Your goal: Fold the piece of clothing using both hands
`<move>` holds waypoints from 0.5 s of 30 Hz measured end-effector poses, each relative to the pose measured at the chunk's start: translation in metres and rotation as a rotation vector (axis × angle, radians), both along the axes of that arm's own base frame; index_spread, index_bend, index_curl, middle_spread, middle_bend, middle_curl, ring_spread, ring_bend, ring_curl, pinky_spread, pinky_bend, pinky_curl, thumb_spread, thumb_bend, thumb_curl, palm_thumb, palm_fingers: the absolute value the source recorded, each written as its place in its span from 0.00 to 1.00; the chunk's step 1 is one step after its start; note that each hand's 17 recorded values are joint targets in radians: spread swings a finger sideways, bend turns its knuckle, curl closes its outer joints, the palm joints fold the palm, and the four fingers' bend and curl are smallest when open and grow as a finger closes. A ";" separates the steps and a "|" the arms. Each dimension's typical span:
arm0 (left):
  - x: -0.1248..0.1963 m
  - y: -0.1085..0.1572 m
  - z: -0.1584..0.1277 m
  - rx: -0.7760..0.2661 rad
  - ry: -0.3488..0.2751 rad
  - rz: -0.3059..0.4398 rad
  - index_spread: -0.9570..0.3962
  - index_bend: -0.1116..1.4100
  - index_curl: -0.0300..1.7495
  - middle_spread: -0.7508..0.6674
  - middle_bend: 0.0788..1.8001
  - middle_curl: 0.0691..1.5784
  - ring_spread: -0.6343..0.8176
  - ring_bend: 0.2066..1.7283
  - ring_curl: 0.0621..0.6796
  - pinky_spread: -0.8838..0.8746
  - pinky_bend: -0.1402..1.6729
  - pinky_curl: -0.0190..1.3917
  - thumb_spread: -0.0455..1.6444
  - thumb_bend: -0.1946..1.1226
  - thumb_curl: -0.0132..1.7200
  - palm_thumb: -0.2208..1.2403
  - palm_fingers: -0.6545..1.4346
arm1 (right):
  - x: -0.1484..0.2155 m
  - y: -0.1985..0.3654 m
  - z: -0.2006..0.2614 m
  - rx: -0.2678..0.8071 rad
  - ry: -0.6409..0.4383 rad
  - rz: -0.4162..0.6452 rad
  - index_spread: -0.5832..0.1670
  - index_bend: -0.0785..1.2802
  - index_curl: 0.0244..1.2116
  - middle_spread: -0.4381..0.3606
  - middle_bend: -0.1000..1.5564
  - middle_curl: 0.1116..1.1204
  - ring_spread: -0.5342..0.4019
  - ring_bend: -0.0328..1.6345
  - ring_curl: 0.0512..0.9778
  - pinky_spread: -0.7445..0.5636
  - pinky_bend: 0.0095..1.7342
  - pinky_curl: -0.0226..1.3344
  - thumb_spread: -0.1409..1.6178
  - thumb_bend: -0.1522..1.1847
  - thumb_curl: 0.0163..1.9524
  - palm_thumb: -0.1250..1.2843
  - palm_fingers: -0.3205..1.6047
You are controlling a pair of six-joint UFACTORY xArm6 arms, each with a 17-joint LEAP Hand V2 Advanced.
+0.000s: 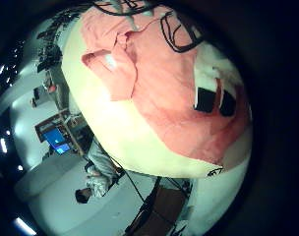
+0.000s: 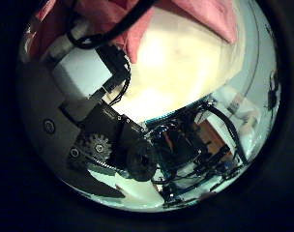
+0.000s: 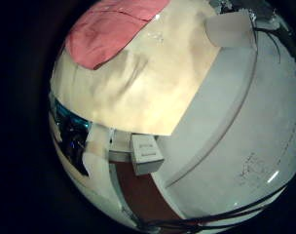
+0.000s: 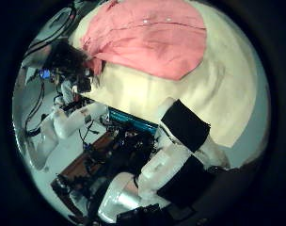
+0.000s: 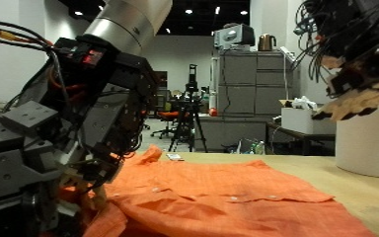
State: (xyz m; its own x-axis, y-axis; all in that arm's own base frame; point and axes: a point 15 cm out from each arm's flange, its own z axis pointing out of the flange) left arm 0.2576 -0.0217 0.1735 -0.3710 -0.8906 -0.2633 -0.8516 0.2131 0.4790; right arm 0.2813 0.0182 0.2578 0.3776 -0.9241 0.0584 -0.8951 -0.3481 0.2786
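Observation:
An orange piece of clothing (image 5: pixel 222 202) lies spread and rumpled on the light tabletop (image 5: pixel 374 202). My left hand (image 5: pixel 71 128) hangs low over the cloth's near edge, its fingers down in a raised fold. The left little finger side palm view shows the cloth (image 1: pixel 169 88) with one corner turned up and my fingertips (image 1: pixel 213 98) against it. The left thumb side palm view shows the cloth's edge (image 2: pixel 166 24) beside my fingers (image 2: pixel 99 72). My right hand (image 5: pixel 360 54) is raised high, away from the cloth, open and holding nothing. Both right palm views show the cloth (image 4: pixel 148 38) (image 3: pixel 109 29) far below.
A white round container (image 5: pixel 367 143) stands at the table's side under my right hand. Grey cabinets (image 5: pixel 249 99) and a stand (image 5: pixel 189 109) are behind the table. Bare tabletop (image 3: pixel 158 88) stretches beyond the cloth, and its edge (image 3: pixel 187 122) drops to the floor.

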 end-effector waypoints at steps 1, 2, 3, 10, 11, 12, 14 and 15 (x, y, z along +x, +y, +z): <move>0.000 0.000 0.001 0.001 0.002 0.000 0.29 0.32 0.44 0.14 0.38 0.66 0.10 0.69 0.78 0.14 0.76 0.46 0.59 0.14 0.35 0.77 0.78 | 0.002 0.001 -0.009 0.002 -0.003 0.004 0.50 0.18 0.25 0.64 0.25 0.26 0.77 0.24 0.21 0.69 0.10 0.21 0.85 0.10 0.13 0.47 0.37; 0.000 0.000 0.002 0.002 0.004 0.001 0.29 0.32 0.45 0.14 0.38 0.67 0.10 0.69 0.78 0.14 0.76 0.46 0.59 0.14 0.35 0.77 0.78 | 0.002 0.002 -0.018 0.004 -0.002 0.007 0.50 0.18 0.25 0.64 0.25 0.26 0.76 0.24 0.21 0.69 0.10 0.21 0.85 0.10 0.13 0.47 0.38; 0.000 0.000 0.003 0.001 0.005 0.002 0.28 0.32 0.47 0.13 0.38 0.68 0.10 0.70 0.79 0.14 0.76 0.46 0.59 0.14 0.36 0.77 0.77 | 0.003 0.002 -0.024 0.006 -0.003 0.009 0.50 0.18 0.25 0.63 0.25 0.26 0.73 0.26 0.22 0.68 0.11 0.21 0.84 0.10 0.13 0.47 0.38; 0.004 -0.002 0.013 -0.013 -0.007 0.009 0.25 0.28 0.57 0.11 0.38 0.72 0.10 0.72 0.79 0.14 0.78 0.45 0.59 0.14 0.37 0.77 0.76 | -0.005 0.011 -0.058 0.001 0.024 0.030 0.52 0.17 0.24 0.58 0.25 0.27 0.62 0.31 0.24 0.62 0.14 0.21 0.80 0.10 0.14 0.46 0.41; 0.005 -0.003 0.014 -0.014 -0.010 0.008 0.25 0.28 0.58 0.10 0.38 0.72 0.10 0.72 0.79 0.14 0.78 0.45 0.59 0.14 0.38 0.77 0.76 | -0.008 0.013 -0.062 -0.003 0.037 0.036 0.52 0.17 0.24 0.58 0.26 0.27 0.62 0.31 0.24 0.61 0.14 0.22 0.80 0.10 0.14 0.45 0.41; 0.006 -0.004 0.016 -0.017 -0.013 0.008 0.24 0.27 0.59 0.10 0.38 0.73 0.11 0.72 0.79 0.15 0.79 0.45 0.59 0.14 0.38 0.77 0.76 | -0.009 0.015 -0.064 -0.005 0.041 0.039 0.53 0.17 0.24 0.58 0.26 0.27 0.61 0.31 0.25 0.61 0.15 0.22 0.79 0.10 0.14 0.45 0.41; 0.006 -0.004 0.017 -0.018 -0.013 0.010 0.24 0.26 0.62 0.10 0.38 0.74 0.11 0.73 0.79 0.15 0.79 0.45 0.60 0.14 0.38 0.77 0.76 | -0.010 0.017 -0.065 -0.008 0.043 0.044 0.53 0.18 0.24 0.57 0.26 0.28 0.60 0.32 0.25 0.60 0.15 0.22 0.78 0.10 0.14 0.44 0.40; 0.006 -0.004 0.017 -0.017 -0.012 0.009 0.24 0.25 0.63 0.10 0.38 0.74 0.11 0.73 0.79 0.15 0.79 0.45 0.60 0.14 0.38 0.77 0.76 | -0.010 0.017 -0.065 -0.008 0.043 0.047 0.54 0.18 0.24 0.57 0.26 0.28 0.59 0.32 0.25 0.60 0.15 0.22 0.77 0.09 0.14 0.43 0.40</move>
